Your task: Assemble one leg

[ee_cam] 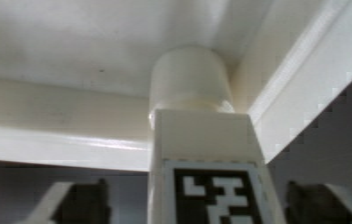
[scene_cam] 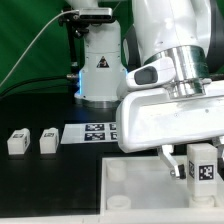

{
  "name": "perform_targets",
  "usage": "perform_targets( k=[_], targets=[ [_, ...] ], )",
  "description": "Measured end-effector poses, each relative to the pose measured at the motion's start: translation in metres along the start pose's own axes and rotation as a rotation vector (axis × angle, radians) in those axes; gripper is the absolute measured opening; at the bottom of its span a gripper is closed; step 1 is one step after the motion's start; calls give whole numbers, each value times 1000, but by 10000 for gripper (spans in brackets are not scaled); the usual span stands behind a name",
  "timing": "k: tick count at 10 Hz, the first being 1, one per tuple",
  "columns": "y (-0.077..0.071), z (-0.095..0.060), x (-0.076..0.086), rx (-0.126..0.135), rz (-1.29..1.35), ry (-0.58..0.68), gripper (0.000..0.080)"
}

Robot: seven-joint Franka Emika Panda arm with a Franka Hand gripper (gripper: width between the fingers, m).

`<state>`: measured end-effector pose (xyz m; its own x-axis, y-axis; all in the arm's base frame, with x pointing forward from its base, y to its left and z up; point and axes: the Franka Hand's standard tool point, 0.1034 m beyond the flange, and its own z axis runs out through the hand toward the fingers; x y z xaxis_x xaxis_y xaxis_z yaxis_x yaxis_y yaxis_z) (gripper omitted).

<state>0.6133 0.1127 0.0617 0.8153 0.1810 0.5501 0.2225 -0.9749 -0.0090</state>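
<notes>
Though the wrist view cuts off most of the gripper (ee_cam: 201, 206), its two dark fingers (ee_cam: 79, 203) show at either side of the leg (ee_cam: 205, 150), each with a thin strip of shadow between it and the white post, so the claw reads as released, straddling the leg and not pressing on it. The exterior view agrees: a dark finger hangs just beside the post with a slight gap. The leg stands upright between the fingers, and its black-and-white tag (ee_cam: 217, 198) faces the wrist camera. Its far end narrows to a round white peg (ee_cam: 194, 80) that reaches into the corner where two walls of the tray (scene_cam: 140, 200) meet. Whether the peg is fully seated there I cannot tell. In the exterior view the tray lies flat at the near edge of the black table (scene_cam: 50, 180), toward the exterior view's right, with round raised sockets along its side. The leg rises from its far right part under the broad white hand of the arm. Behind the tray, the marker board (scene_cam: 98, 130) lies flat on the table, partly hidden by the arm. Well apart, at the exterior view's left, a second leg (scene_cam: 16, 141) and a third leg (scene_cam: 48, 139) lie near each other, not touching. The arm's white base (scene_cam: 100, 70) stands at the back before a green backdrop (scene_cam: 30, 40).
</notes>
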Motion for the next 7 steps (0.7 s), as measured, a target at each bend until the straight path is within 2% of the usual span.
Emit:
perform_targets(
  k=[1, 2, 7],
  targets=[
    [0, 0, 0, 0, 0, 0, 601],
    [0, 0, -1, 0, 0, -1, 635],
    [0, 1, -2, 0, 0, -4, 649]
  ],
)
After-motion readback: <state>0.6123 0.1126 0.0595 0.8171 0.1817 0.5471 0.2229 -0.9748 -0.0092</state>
